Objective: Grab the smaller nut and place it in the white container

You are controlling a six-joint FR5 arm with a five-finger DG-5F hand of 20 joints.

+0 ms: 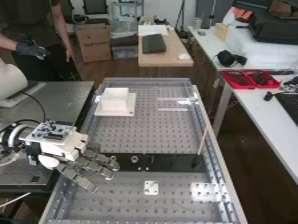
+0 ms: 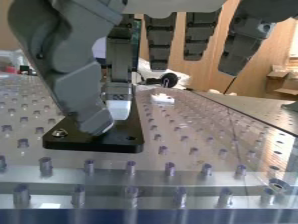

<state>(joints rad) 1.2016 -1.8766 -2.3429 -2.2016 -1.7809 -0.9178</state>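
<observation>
The main risk is a missed or wrong pick. The thumb point(image 2: 93, 117) of the hand point(image 1: 64, 147) covers the likely spot of the smaller nut, at the left end of the black bar point(image 1: 169, 162), so I can't confirm exactly where it sits. The fingers point(image 2: 159, 42) hang apart and fairly straight. The larger nut point(image 1: 113, 158) is right beside the fingertips, so closing a little too far along could knock it or take it instead; the bearing point(image 1: 134, 159) stands beyond. A round metal part point(image 2: 60, 133) at the bar's end corner might also mislead. A weak pinch could let the nut slip among the pegs on the desk point(image 1: 126, 137).

The white container point(image 1: 115, 102) is near the desk's far left corner; its inside can't be made out. The red trays point(image 1: 235, 85) on the side table point(image 1: 266, 120) hold small dark things.
</observation>
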